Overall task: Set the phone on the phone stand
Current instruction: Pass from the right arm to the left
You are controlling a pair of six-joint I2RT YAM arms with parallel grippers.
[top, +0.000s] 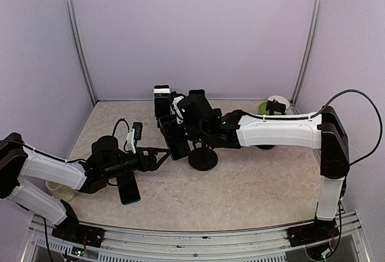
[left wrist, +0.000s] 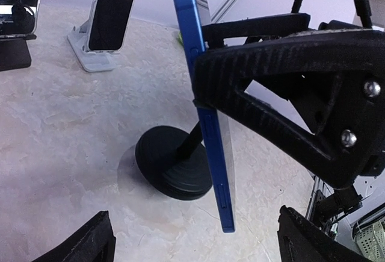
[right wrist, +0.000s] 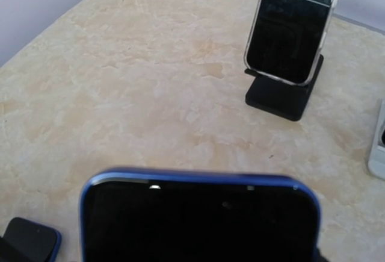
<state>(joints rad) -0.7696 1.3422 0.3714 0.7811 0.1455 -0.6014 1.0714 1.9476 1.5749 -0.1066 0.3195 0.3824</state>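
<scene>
Now your right jaws grip the blue phone at the phone stand; left jaws gape. Seat it, then release.

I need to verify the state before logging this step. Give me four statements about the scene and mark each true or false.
1. The right gripper grips a blue phone upright, by its long edges. True.
2. The left gripper is clamped on the round black stand. False: its fingers are spread and hold nothing.
3. At the back, a phone on the black block stand and a phone on the white stand are already propped up. True.
4. Only one blue phone is in view. False: a second blue phone lies flat on the table by the left arm.
</scene>
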